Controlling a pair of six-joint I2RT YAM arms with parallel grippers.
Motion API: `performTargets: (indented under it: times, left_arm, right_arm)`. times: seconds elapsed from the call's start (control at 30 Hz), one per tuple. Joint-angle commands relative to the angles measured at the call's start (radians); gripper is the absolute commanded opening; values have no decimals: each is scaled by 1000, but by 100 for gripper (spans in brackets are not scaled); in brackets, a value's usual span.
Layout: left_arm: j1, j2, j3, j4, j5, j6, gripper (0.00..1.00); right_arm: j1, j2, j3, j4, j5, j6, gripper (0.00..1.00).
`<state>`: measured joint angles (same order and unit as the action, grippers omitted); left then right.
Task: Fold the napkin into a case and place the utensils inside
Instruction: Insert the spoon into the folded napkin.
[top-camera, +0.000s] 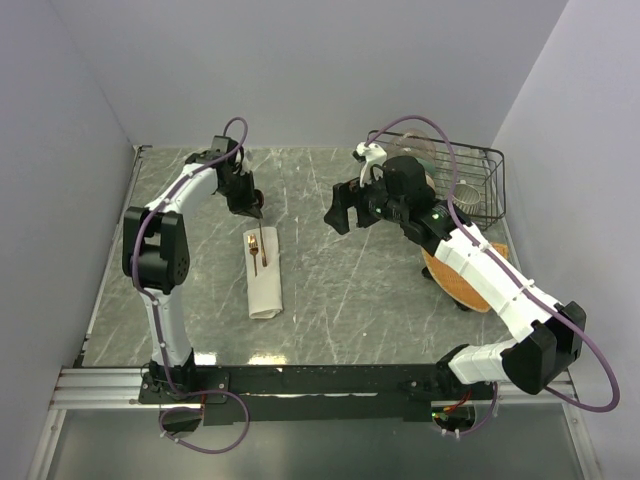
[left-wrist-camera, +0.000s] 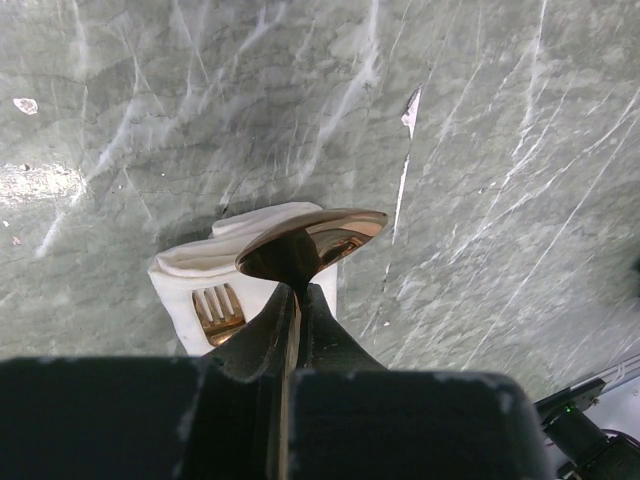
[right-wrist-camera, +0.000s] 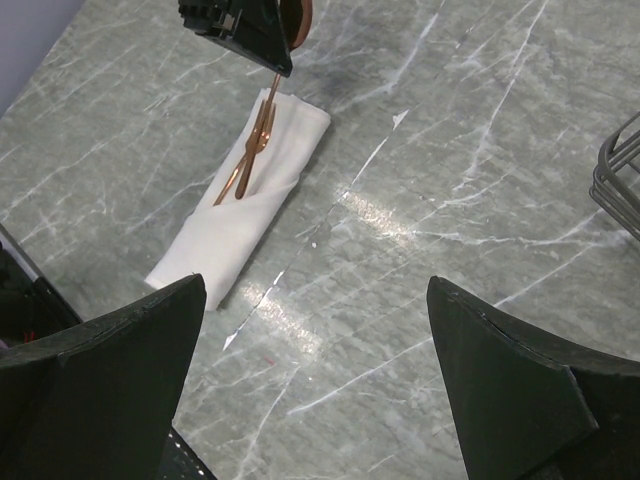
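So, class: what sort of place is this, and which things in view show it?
Probably a robot lab test cell, not a dining room: a left arm and right arm bolted to a rail, plain walls boxing in the marble-patterned table, and a napkin case holding a fork.

A grey-green marbled table (top-camera: 340, 290) with white veins sits between pale walls (top-camera: 300, 70). At its far right corner stands 1 black wire basket (top-camera: 497, 185); inside is what may be a greenish plate and a clear cup. Just in front lies 1 orange woven mat (top-camera: 453, 284), partly hidden. An aluminium rail (top-camera: 100, 385) lines the near edge.
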<state>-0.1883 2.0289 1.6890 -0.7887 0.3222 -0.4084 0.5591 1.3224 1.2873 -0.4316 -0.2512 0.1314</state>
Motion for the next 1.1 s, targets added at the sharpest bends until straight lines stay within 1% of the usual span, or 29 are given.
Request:
performTargets:
  times: [0.0,0.53,0.8,1.07]
  left_arm:
    - [1,14,25,-15,3,-9,1]
    - [-3,-32,-110,0,78,-38,1]
    - [-43,-101,-233,23,74,-59,1]
    - [-60,-131,-262,25,45,-78,2]
  right_arm:
    - [-8,-8,21,19,3,-15,100]
    - [-8,-8,7,27,-14,-3,100]
    - [-10,-15,-8,34,-22,1,100]
    - [-10,-22,-14,31,-25,1,100]
